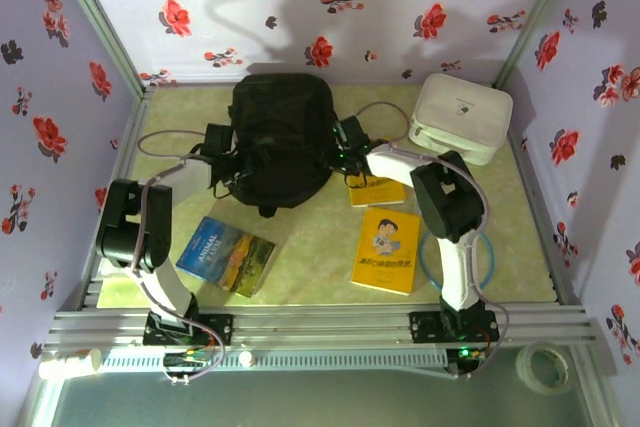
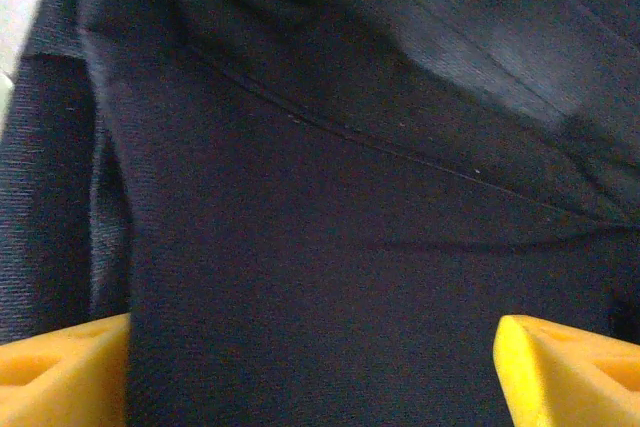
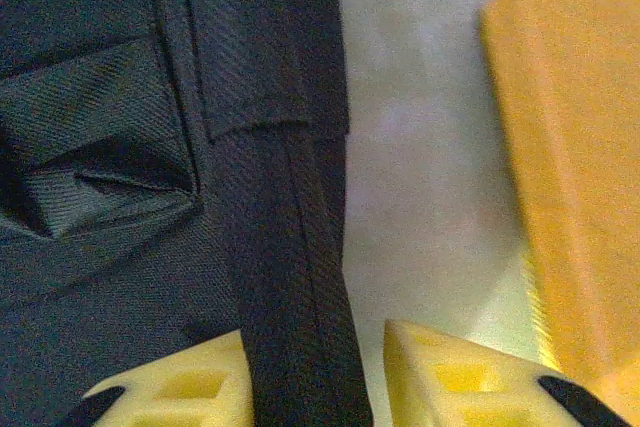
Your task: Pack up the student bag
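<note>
Seemingly right tool [image 3: 312,387] is open around the student bag [image 1: 283,137] edge; left tool [image 2: 315,377] gapes against it.

Black student bag [image 1: 283,132], yellow book [image 1: 387,249]

Middle of the desk [image 1: 310,237], toward the back: bag [image 1: 283,137]. Right of it, in the far corner: case [image 1: 460,117]. At the bag's left side, left fingers [image 2: 60,367]; at its right edge, right fingers [image 3: 440,377], one to each side of that edge. Just right of those, small book [image 1: 375,190]; in front of that, big book [image 1: 387,249]. Front left: third book [image 1: 226,255]. Off the desk, near right: tape [image 1: 545,367].
</note>
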Controlling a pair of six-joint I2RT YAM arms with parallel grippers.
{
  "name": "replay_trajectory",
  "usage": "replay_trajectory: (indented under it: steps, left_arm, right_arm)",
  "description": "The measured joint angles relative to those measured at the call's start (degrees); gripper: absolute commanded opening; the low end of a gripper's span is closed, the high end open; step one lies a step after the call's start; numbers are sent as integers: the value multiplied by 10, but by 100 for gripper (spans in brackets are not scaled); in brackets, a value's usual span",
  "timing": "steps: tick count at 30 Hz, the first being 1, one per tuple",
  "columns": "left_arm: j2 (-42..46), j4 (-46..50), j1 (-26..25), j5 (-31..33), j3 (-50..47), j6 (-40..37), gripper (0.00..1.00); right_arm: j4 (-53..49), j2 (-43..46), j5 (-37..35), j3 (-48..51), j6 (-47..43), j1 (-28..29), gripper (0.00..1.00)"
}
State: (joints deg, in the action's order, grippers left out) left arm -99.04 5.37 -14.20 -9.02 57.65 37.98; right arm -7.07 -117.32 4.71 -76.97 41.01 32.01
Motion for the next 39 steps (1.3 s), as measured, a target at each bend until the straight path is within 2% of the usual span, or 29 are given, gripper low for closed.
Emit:
replay_trajectory:
  steps: [6,10,13,17,24,28,33,39]
  left_arm:
    - [32,64,0,52,5,-20,89]
    - [97,105,0,74,5,-28,87]
    - [140,118,-7,75,5,-30,84]
    - [152,115,-48,57,10,-12,77]
    - [59,70,-148,-10,47,64,58]
    - [-13,42,-188,-34,79,100,51]
    - [-80,21,-216,-50,113,138,44]
    - [-115,7,-222,-54,133,166,33]
  right_arm:
    - [1,83,28,82,5,-6,59]
    - [5,143,56,110,13,-11,59]
    - [21,162,83,126,24,-13,55]
    - [30,163,106,155,42,-13,49]
    - [59,144,144,176,69,-14,42]
    - [71,131,149,183,76,-15,38]
    - [90,116,153,191,77,-17,35]
    - [110,111,151,204,88,-18,30]
